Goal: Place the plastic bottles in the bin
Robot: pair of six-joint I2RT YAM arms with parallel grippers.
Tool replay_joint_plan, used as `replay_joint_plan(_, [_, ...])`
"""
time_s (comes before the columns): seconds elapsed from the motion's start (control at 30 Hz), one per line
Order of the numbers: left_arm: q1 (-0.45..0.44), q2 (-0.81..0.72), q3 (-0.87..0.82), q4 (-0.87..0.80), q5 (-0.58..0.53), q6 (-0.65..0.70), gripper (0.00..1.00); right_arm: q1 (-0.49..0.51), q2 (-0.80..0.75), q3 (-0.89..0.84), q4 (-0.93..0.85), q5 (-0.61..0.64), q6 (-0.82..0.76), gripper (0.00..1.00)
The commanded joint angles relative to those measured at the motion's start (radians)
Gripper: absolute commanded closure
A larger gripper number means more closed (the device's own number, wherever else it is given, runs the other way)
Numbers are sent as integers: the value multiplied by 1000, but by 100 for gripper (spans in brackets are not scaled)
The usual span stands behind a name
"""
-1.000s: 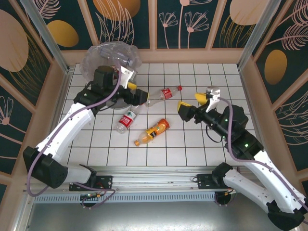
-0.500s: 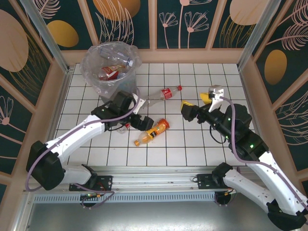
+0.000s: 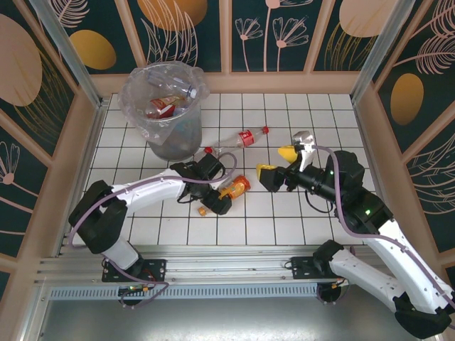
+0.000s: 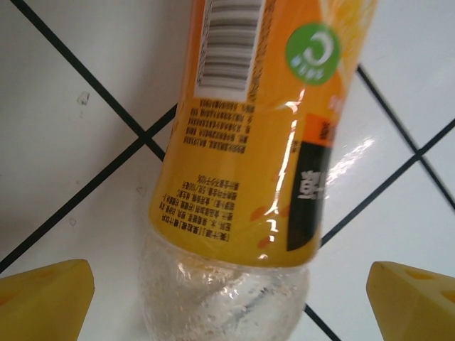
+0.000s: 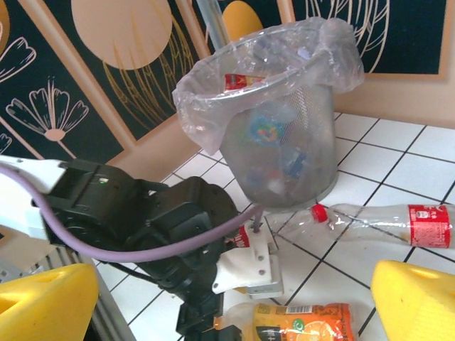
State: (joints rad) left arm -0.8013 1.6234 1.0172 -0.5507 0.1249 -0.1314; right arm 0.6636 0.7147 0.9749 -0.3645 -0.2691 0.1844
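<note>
The grey bin (image 3: 161, 106), lined with a clear bag, stands at the far left with several bottles inside; it also rises in the right wrist view (image 5: 284, 135). An orange-label bottle (image 3: 234, 188) lies on the tiles. My left gripper (image 3: 215, 199) is low over its clear neck end, open, with one yellow fingertip on either side of the orange-label bottle (image 4: 242, 142). A clear bottle with a red label (image 3: 240, 138) lies near the bin's base. My right gripper (image 3: 276, 163) hovers open and empty to the right of both bottles.
Another red-label bottle (image 5: 244, 236) lies mostly hidden under my left wrist (image 5: 170, 234). Wooden-framed walls (image 3: 227, 84) enclose the white tiled floor. Open tiles (image 3: 313, 114) stretch behind and to the right of my right arm.
My left arm has swung from above the bin down to the orange-label bottle, fingers now straddling it. The right gripper has shifted slightly left.
</note>
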Motion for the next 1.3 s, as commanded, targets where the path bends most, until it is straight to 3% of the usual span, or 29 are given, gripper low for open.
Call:
replay_joint_plan(0.0, [-11,36,4,-38,-36,34,4,-1,3,-12,-7,-38,-16,1])
replay_joint_plan(0.3, [-31,71,5,-17,6,45,12,-1,14,-39,-5,-32,-8,1])
replay_joint_plan(0.5, [-48,84,-3,-18,-33,36,20,-1,14,-42,2,-27,4,1])
replay_joint_plan(0.77, [-49,84,-2,-8,-39,24,39,-2,-13,-78,30,-1,54,1])
replay_joint_plan(1.0, [-49,41,9,29,-5,-9,42,-4,-26,-103,53,161,168,3])
replay_joint_plan(1.27, [-47,-11,17,127,88,-107,42,-3,-30,-137,89,175,236,4])
